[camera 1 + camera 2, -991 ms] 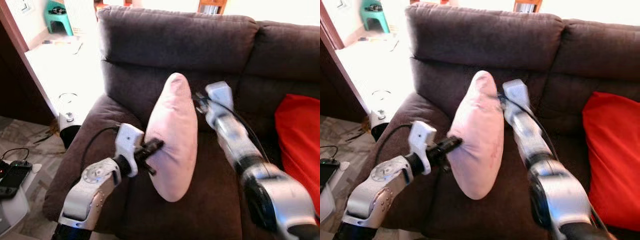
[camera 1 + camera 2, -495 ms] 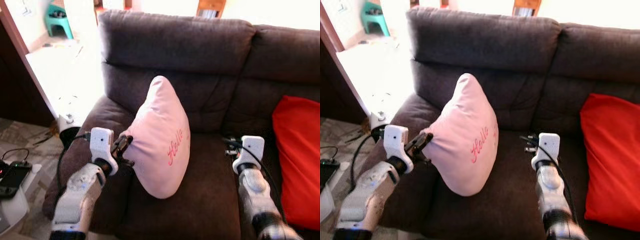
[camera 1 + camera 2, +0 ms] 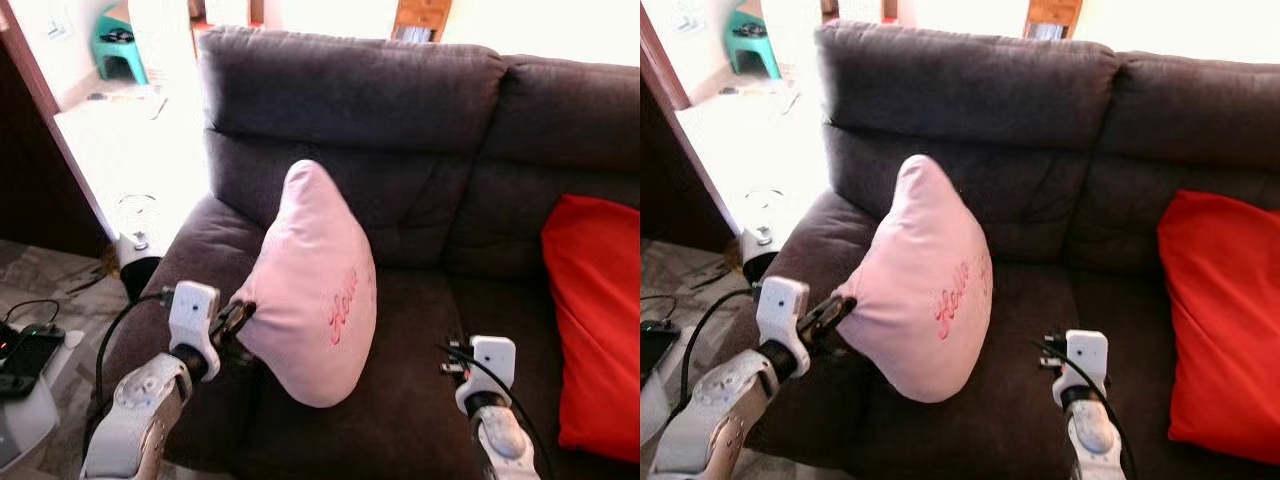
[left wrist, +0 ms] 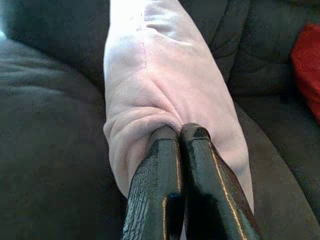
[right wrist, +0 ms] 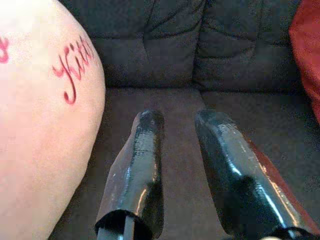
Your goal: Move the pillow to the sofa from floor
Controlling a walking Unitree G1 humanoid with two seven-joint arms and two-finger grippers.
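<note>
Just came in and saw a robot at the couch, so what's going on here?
The robot is putting a pink pillow on the dark brown sofa. The left gripper is shut on the pillow's edge, holding it upright with its lower end on the seat cushion beside the armrest. The right gripper is open, apart from the pillow, over the seat cushion. A red cushion lies at the sofa's right end.

The left claw (image 4: 181, 131) pinches a fold of the pink pillow (image 4: 170, 85) above the dark sofa (image 4: 45, 135) seat.
</note>
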